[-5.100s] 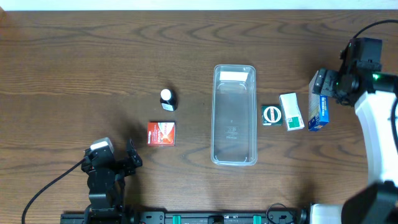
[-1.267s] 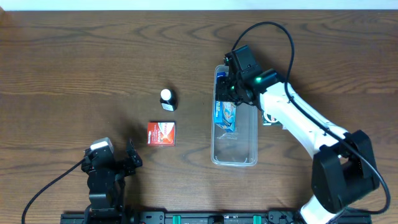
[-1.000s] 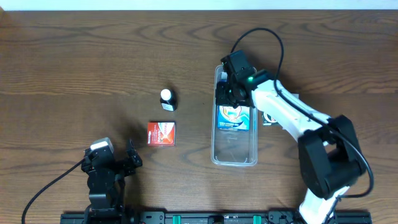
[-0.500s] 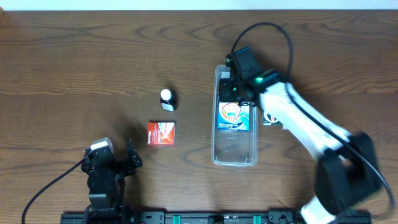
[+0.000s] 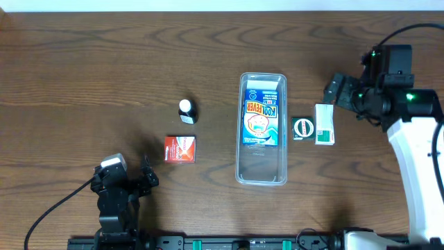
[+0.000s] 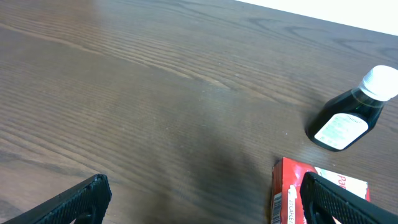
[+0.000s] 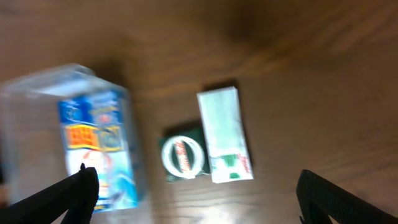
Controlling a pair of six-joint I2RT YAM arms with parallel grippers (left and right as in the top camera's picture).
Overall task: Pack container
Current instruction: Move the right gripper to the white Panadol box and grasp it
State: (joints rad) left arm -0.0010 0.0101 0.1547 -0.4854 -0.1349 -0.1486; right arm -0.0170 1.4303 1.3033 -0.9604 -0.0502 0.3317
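Out at the right side of the table, the right gripper (image 5: 338, 90) hangs above the wood, just beyond the far end of a green-and-white box (image 5: 325, 125). That box lies flat, and a small dark green pack (image 5: 303, 128) with a round white ring on it sits tight against its left side.

One step further left, here's the container (image 5: 239, 139): long, narrow, clear plastic with rounded corners, lying lengthwise near the middle of the table. A blue box (image 5: 261, 121) lies flat inside, face up, filling the far half. The near half shows only wood through the clear floor.

Left of the container, well apart from it, a small dark bottle (image 5: 186, 110) with a white cap stands upright. A red box (image 5: 180, 148) sits just nearer than the bottle.

The table (image 5: 83, 83) is dark brown wood with strong grain, and a pale strip runs along its far edge. The right wrist view is badly blurred.

Now the jaws. On the right wrist camera the fingers (image 7: 81, 186) sit at opposite edges of the frame, so that gripper is spread wide and carrying nothing. The left gripper (image 5: 147, 177) rests at the near left by its base, its fingers (image 6: 93, 196) just as far apart, touching nothing, with the red box and bottle ahead of it.
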